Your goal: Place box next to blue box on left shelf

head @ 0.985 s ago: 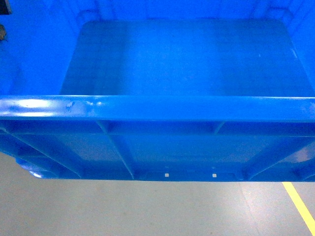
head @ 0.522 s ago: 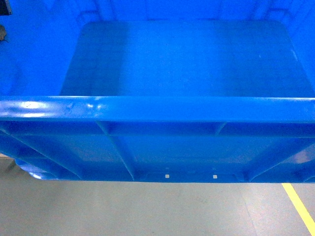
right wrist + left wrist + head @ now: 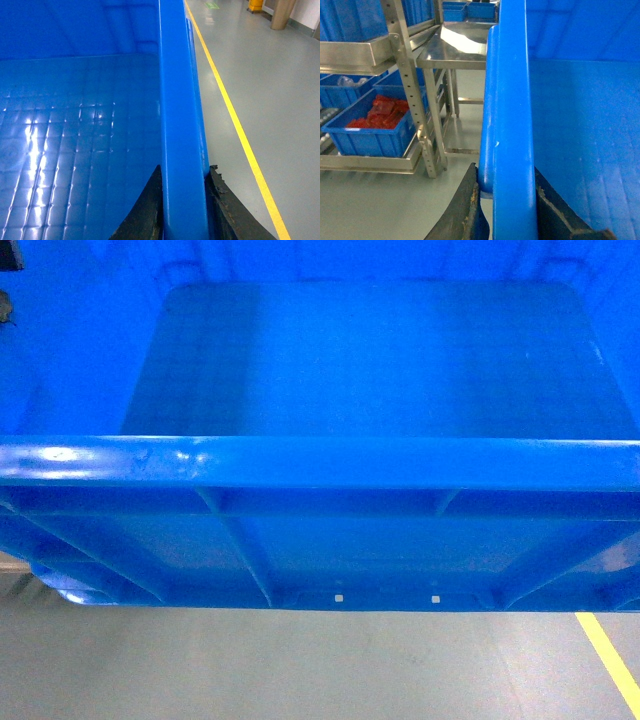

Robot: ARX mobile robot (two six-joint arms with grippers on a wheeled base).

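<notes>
The box [image 3: 330, 370], a large bright-blue crate with a thick rim and ribbed outer wall, fills the head view and hangs above the grey floor. My left gripper [image 3: 505, 170] is shut on its left rim [image 3: 512, 100], one black finger [image 3: 467, 200] outside the wall and one inside. My right gripper [image 3: 185, 167] is shut on the right rim [image 3: 177, 90] in the same way. Neither gripper shows in the head view. A steel rack [image 3: 415, 100] with blue boxes stands to the left; I cannot tell whether it is the left shelf.
On the rack's low level a blue bin [image 3: 370, 130] holds red packets. A steel table [image 3: 455, 50] stands behind the rack. A yellow floor line [image 3: 235, 120] runs along the crate's right side and shows in the head view [image 3: 610, 660].
The crate keeps its place in the head view. The floor beneath has shifted slightly, and a pale strip has come in at the lower left edge.
</notes>
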